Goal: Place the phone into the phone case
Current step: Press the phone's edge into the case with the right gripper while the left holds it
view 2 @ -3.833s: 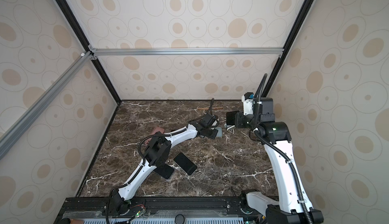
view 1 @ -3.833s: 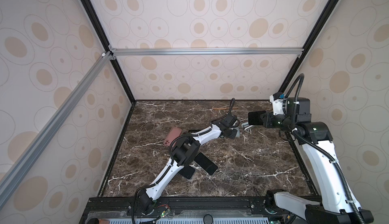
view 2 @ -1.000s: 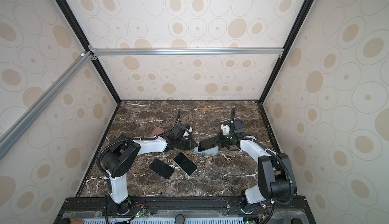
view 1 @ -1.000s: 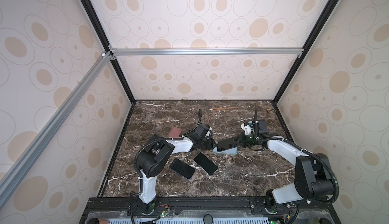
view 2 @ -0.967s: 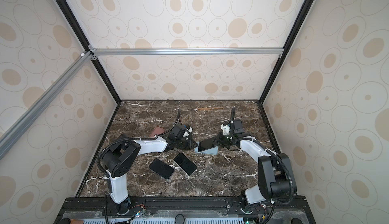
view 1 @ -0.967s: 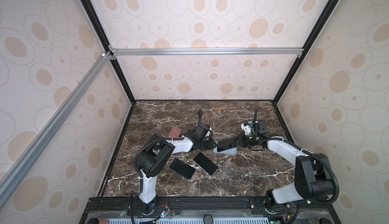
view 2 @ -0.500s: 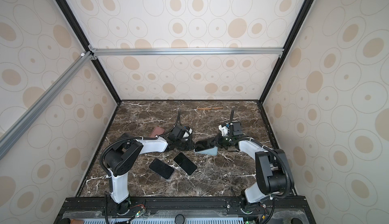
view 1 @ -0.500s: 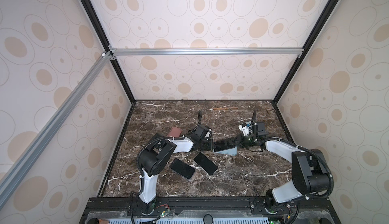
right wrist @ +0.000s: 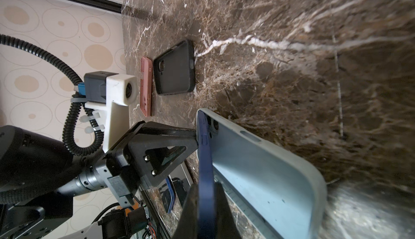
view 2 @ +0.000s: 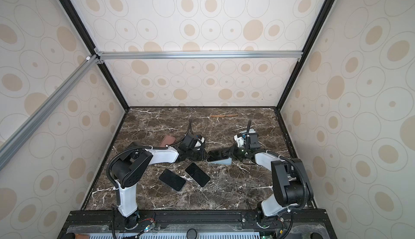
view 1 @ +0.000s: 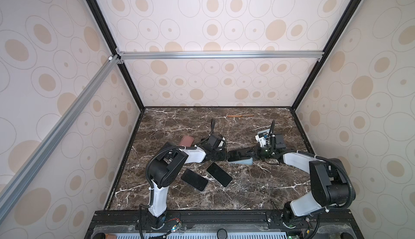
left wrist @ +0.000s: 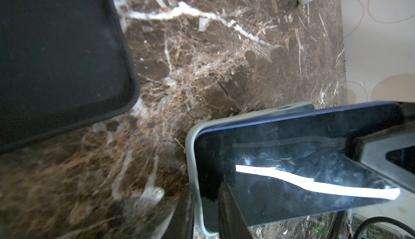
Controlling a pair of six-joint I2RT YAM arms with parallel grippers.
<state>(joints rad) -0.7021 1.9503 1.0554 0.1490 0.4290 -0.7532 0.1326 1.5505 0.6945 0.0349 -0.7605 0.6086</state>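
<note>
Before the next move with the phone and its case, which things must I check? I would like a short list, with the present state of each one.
1. Grip of the right tool on the phone: ok, shut on its edge.
2. Hold of the left tool on the phone case: ok, fingers astride its end rim.
3. Far end of the phone tucked inside the case rim: ok.
4. Phone lying flat in the case: not ok, the held end is tilted above it.
5. Long edges lined up with the case walls: cannot tell.
6. The black case and the pink case lie apart from the work: ok.
</note>
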